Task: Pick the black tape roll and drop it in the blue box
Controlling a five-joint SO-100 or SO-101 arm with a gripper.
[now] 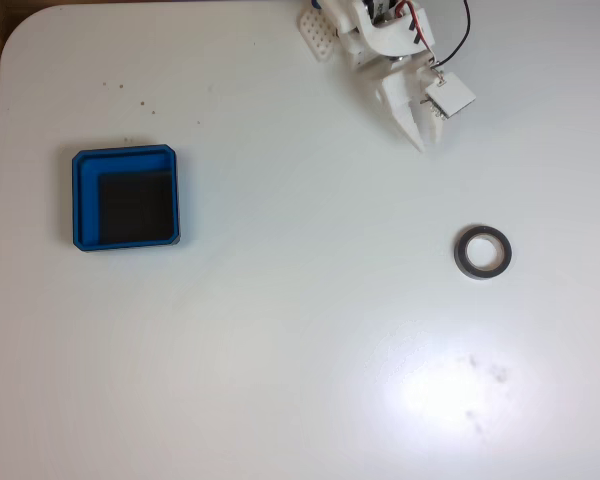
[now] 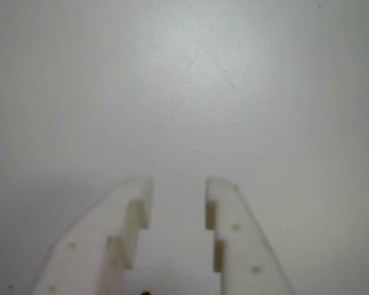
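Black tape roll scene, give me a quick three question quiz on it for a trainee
1. True or false: the black tape roll already lies inside the blue box.
2. In the view from above, the gripper is: A) over the box, B) near the table's top edge, above the roll, C) touching the roll.
3. In the view that rides on the gripper, what is between the fingers?

Key: 1 false; 2 B; 3 nothing but bare table, with a gap between them.
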